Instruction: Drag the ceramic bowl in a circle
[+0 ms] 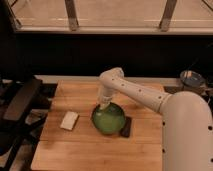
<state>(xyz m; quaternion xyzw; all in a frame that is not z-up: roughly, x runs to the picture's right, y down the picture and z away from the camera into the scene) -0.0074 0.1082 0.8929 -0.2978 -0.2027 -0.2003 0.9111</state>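
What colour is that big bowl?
The large round ceramic bowl is glossy green, camera view; the gripper is at its far left rim.

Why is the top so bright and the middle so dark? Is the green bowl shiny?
Camera view: light floods the pale strip at the top, while the band below it lies in deep shadow. Camera view: the table is warmly lit, and the bowl shows a soft sheen inside, with the gripper at its back rim.
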